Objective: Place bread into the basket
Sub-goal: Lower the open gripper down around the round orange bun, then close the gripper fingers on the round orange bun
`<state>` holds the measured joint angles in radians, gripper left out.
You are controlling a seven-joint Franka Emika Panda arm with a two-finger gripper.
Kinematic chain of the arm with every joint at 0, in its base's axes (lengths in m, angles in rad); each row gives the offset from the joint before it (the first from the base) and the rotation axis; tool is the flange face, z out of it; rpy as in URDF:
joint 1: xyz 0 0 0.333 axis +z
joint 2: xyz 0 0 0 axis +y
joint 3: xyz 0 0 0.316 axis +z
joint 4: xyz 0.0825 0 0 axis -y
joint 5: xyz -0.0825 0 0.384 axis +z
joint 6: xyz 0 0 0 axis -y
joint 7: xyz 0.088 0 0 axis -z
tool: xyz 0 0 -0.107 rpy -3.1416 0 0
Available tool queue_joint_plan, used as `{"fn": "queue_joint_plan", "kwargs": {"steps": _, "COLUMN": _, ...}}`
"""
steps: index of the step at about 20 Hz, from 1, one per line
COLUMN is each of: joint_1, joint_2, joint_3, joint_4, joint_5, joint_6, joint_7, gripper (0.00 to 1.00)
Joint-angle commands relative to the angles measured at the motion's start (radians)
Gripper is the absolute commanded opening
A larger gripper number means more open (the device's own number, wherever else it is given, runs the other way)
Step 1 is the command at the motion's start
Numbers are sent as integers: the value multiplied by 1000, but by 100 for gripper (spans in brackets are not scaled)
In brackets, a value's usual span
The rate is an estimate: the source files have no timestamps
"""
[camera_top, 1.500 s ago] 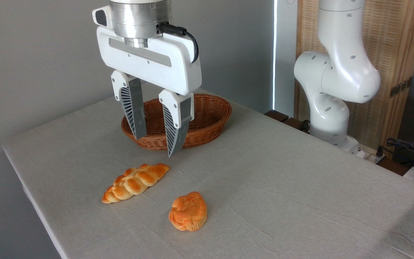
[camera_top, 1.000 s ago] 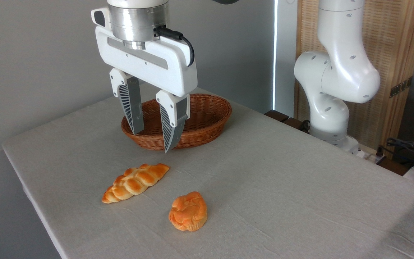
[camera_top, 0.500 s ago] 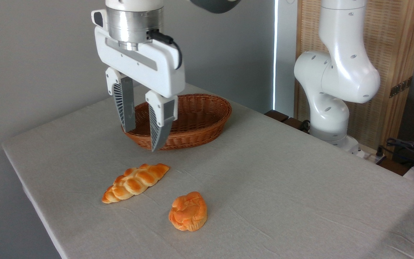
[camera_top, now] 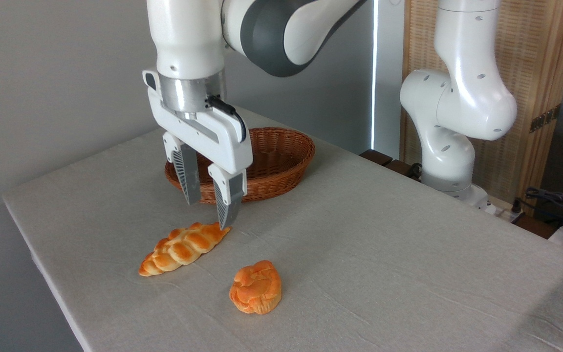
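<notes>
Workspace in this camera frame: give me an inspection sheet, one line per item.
Surface: table under a pale wrinkled cloth, no spills seen.
Job's things: round knotted bun lies on the cloth near the front; wicker basket stands behind, empty where visible.
Clutter: braided loaf left of the bun.
Grippers: pincer open, empty, tips hanging over the loaf's far end.
Cables: black lead on the pincer body; loose wires off the table at right.
Surroundings: grey wall, wooden slatted screen.

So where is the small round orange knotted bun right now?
The small round orange knotted bun lies on the grey tablecloth near the front edge, just right of the long braided loaf and apart from it, well short of the brown wicker basket.
</notes>
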<state>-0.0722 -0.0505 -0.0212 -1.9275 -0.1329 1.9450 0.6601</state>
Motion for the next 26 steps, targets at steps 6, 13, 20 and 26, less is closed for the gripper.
{"fn": "queue_joint_plan", "kwargs": {"steps": 6, "joint_1": 6, "joint_2": -20, "joint_3": 130, "joint_4": -128, "joint_5": 72, "joint_6": 41, "joint_7": 50, "gripper": 100}}
{"fn": "queue_joint_plan", "kwargs": {"steps": 13, "joint_1": 6, "joint_2": -15, "joint_3": 138, "joint_4": -200, "joint_5": 67, "joint_6": 144, "joint_7": 96, "gripper": 100}}
{"fn": "queue_joint_plan", "kwargs": {"steps": 20, "joint_1": 6, "joint_2": 0, "joint_3": 139, "joint_4": -242, "joint_5": 65, "joint_6": 256, "joint_7": 101, "gripper": 100}}
{"fn": "queue_joint_plan", "kwargs": {"steps": 26, "joint_1": 6, "joint_2": 11, "joint_3": 138, "joint_4": -242, "joint_5": 65, "joint_6": 259, "joint_7": 124, "gripper": 20}}
